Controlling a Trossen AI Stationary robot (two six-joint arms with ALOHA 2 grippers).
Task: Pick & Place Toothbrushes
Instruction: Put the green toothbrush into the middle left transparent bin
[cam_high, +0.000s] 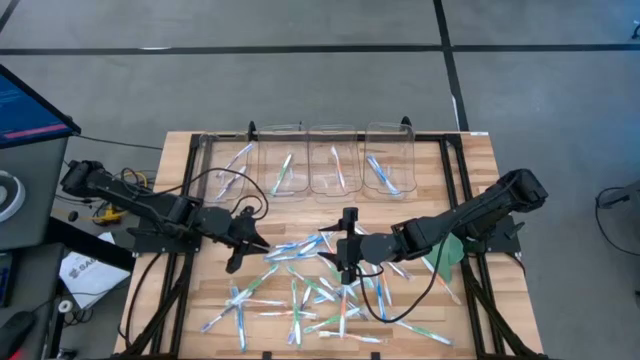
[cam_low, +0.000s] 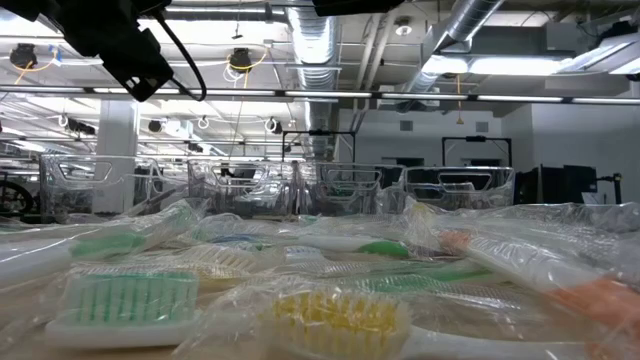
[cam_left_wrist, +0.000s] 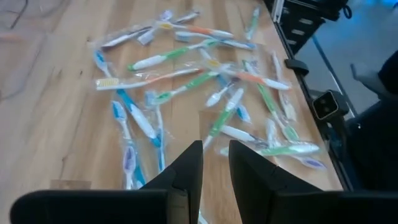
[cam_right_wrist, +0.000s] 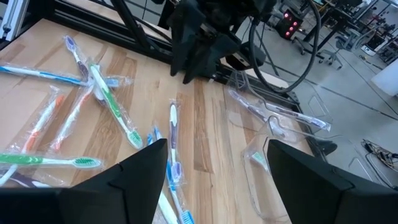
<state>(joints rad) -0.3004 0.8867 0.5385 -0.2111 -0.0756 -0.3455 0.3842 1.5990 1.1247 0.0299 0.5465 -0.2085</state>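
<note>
Now you can see the toothbrushes (cam_high: 320, 290) lying in a loose pile on the table (cam_high: 180, 170), in front of the clear bins (cam_high: 305, 155). Your left jaws (cam_high: 250, 243) hover beside the pile, nearly together, holding nothing. Your right jaws (cam_high: 346, 255) hover over the pile, wide apart and empty.

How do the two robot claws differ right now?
The left gripper has its fingers nearly together; the right gripper stands wide open. The left gripper hovers at the toothbrushes' edge; the right hangs over the pile's middle. Both are empty.
</note>
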